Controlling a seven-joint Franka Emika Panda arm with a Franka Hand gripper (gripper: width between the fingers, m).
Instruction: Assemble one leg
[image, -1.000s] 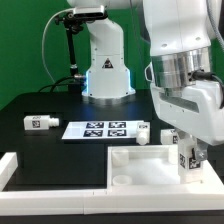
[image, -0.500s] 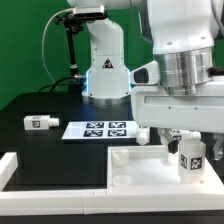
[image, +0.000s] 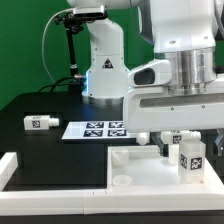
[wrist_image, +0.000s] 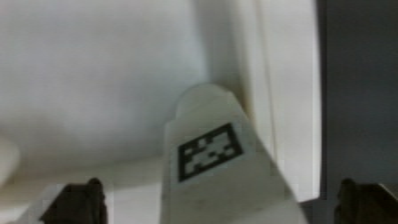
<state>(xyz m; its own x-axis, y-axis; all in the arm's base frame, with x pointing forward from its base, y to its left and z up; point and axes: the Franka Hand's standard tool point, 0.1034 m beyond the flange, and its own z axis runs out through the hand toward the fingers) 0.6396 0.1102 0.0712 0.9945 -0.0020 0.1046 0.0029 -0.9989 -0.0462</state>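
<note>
A leg (image: 190, 160), a stubby white peg with a black-and-white tag, stands upright on the large white panel (image: 135, 172) near its corner on the exterior view's right. My gripper (image: 188, 146) hangs right over it, open. In the wrist view the leg (wrist_image: 221, 150) rises between the two dark fingertips (wrist_image: 80, 203), with a gap on each side, and the panel (wrist_image: 107, 80) lies behind it. The gripper (wrist_image: 222, 203) touches nothing that I can see.
Another leg (image: 38, 122) lies on the black table at the exterior view's left. A further leg (image: 144, 138) lies behind the panel, next to the marker board (image: 95, 129). The arm's base (image: 105, 70) stands at the back. A white border piece (image: 12, 168) lies at the front left.
The hand has turned about its vertical axis and its body now spans wider across the view. The leg, held a second ago, still stands on the panel, now with the fingers apart.
</note>
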